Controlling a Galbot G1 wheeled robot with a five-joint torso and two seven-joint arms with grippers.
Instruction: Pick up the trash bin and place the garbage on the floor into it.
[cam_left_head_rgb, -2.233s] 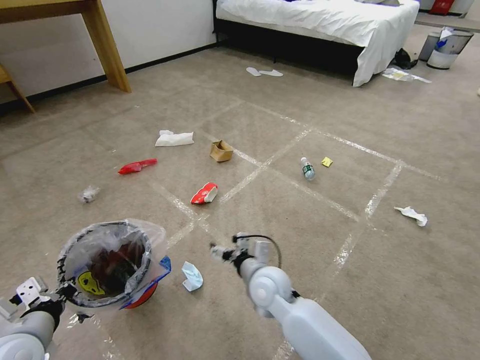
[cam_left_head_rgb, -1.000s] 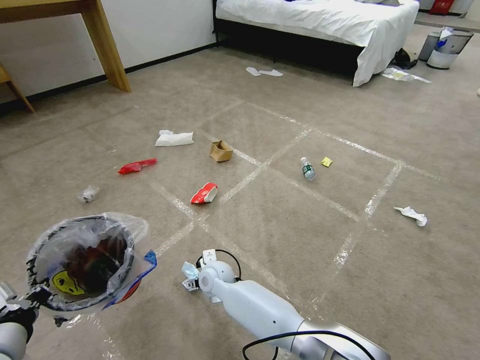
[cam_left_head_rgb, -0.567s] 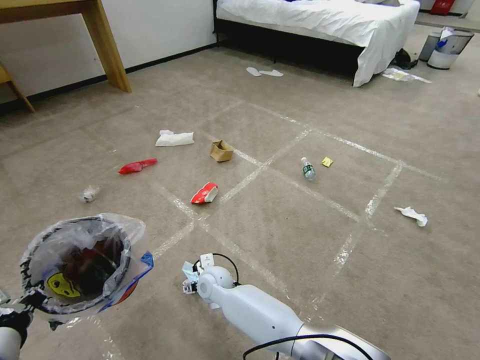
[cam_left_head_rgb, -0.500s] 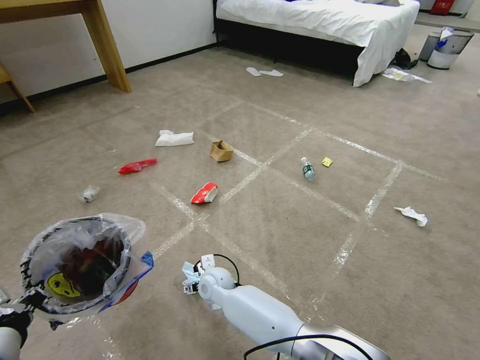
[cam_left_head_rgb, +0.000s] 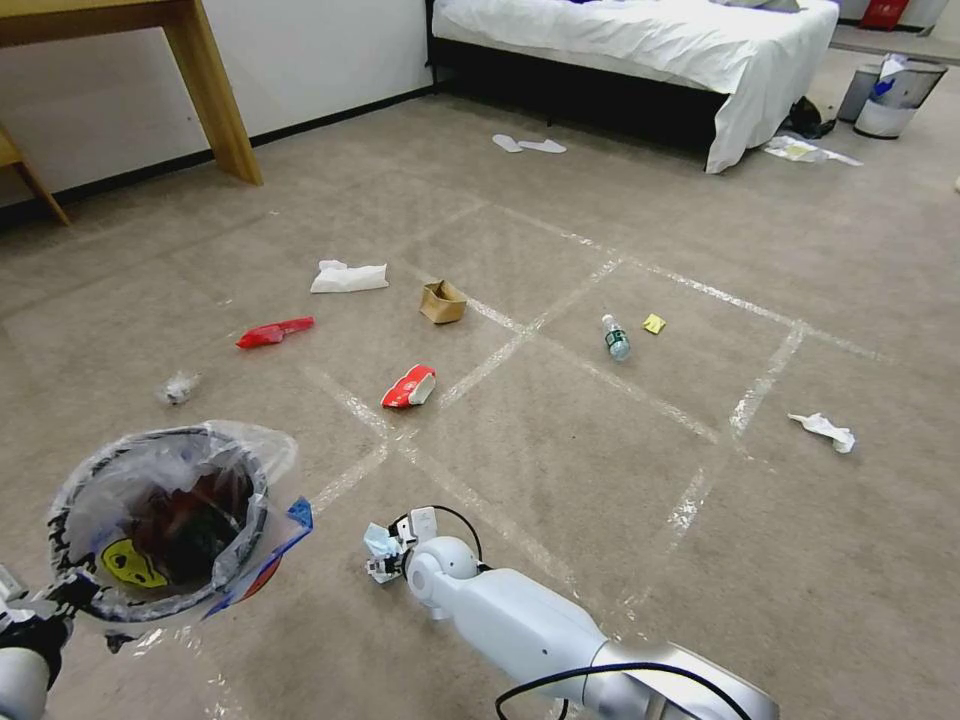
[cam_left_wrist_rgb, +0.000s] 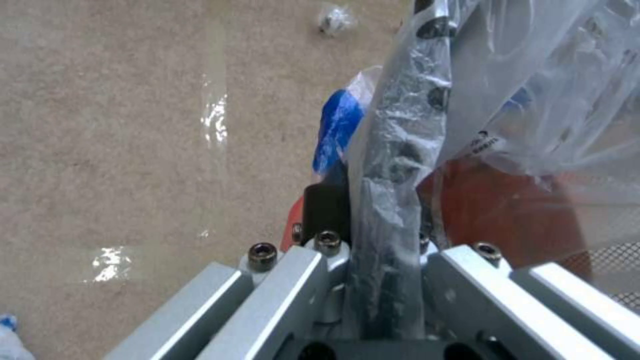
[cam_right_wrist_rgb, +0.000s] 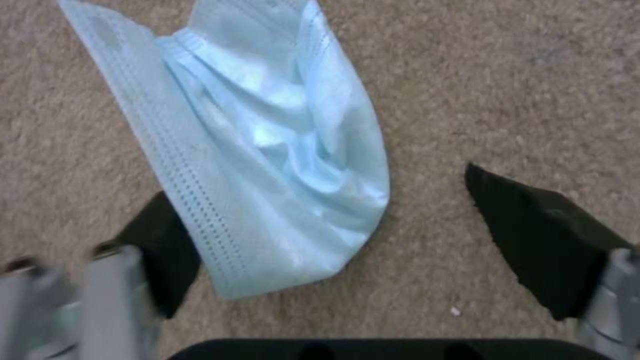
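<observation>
Trash bin (cam_left_head_rgb: 160, 520): red/dark litter, prob. wrappers.

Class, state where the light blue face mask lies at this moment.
In the head view the face mask lies on the carpet near the front, right of the trash bin. The right claw is open around it, one finger under its edge.

Rough, matt beige carpet (cam_left_head_rgb: 600, 470) crossed by shiny clear tape lines (cam_left_head_rgb: 520, 340). Trash bin (cam_left_head_rgb: 160, 520) rimmed in black plastic, lined with thin, crinkled, glossy clear film. Pleated light-blue mask (cam_right_wrist_rgb: 260, 150) of soft, matt non-woven cloth. Right gripper (cam_right_wrist_rgb: 333, 240) tipped with matt black pads (cam_right_wrist_rgb: 540, 235); left gripper (cam_left_wrist_rgb: 373, 280) of brushed bare metal with dark screw heads. Smooth, slightly glossy white plastic arm shell (cam_left_head_rgb: 520, 620). Brown cardboard box (cam_left_head_rgb: 442, 301), clear plastic bottle (cam_left_head_rgb: 615, 338), crumpled white tissue (cam_left_head_rgb: 825, 430).
</observation>
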